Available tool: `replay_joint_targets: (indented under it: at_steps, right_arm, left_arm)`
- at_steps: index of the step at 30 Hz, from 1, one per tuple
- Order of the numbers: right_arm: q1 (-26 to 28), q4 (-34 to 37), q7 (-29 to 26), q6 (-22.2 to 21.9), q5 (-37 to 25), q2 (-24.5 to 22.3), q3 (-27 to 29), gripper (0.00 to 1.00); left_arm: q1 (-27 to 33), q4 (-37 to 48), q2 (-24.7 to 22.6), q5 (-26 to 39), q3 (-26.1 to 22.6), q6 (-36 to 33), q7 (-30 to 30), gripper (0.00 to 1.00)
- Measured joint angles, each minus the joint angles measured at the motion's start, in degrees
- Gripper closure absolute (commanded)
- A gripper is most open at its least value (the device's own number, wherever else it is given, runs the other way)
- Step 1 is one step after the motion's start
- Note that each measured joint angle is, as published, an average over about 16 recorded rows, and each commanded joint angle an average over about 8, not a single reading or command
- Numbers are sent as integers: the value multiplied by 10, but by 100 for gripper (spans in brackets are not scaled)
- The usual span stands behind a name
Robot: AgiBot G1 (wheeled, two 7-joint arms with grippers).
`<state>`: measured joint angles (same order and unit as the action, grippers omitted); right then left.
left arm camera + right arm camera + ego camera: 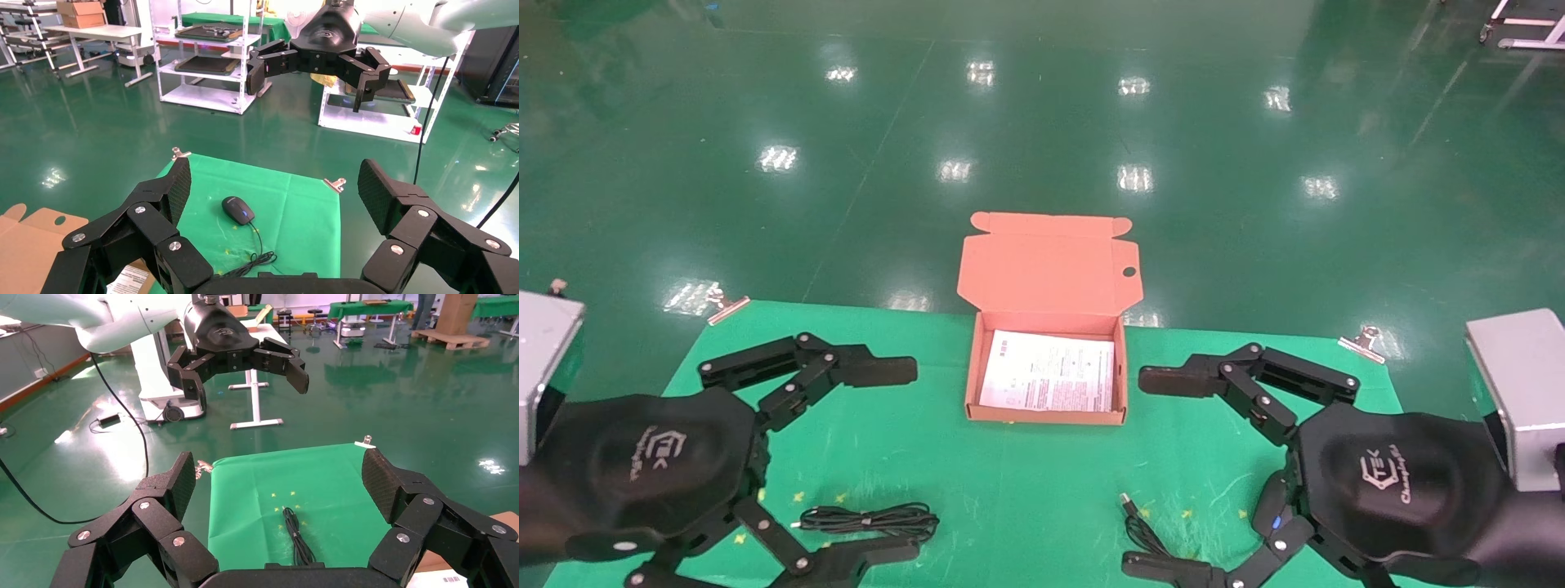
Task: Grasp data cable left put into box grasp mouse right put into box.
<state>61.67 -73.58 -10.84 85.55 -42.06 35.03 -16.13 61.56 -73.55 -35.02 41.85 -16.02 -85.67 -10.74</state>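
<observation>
left pincer (891, 457) agape, right pincer (1160, 472) agape

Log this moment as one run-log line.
left gripper: open, above cable | right gripper: open, above mouse | box: lid open, holds only paper | stage: pre-grasp

The box (1047, 384) sits mid-desk (1009, 482), lid flung back, a printed sheet (1048, 381) inside. Nearer, to its left, lies the data cable (870, 519); to its right the mouse (238, 210), its cord (1142, 532) trailing toward the box's side.
</observation>
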Motion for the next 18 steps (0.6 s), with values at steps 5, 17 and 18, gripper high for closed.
replay_joint_targets:
  at_steps: [5, 17, 18]
  right_arm:
    - [0, 0, 0, 0, 0, 0, 0, 0]
    - [0, -1, 1, 1, -5, -2, -1, 0]
    - [1, -2, 2, 1, -8, -3, -2, 0]
  left_arm:
    - [0, 0, 0, 0, 0, 0, 0, 0]
    - [1, 0, 2, 6, -1, 1, 1, 0]
    - [2, -1, 3, 8, -2, 1, 1, 0]
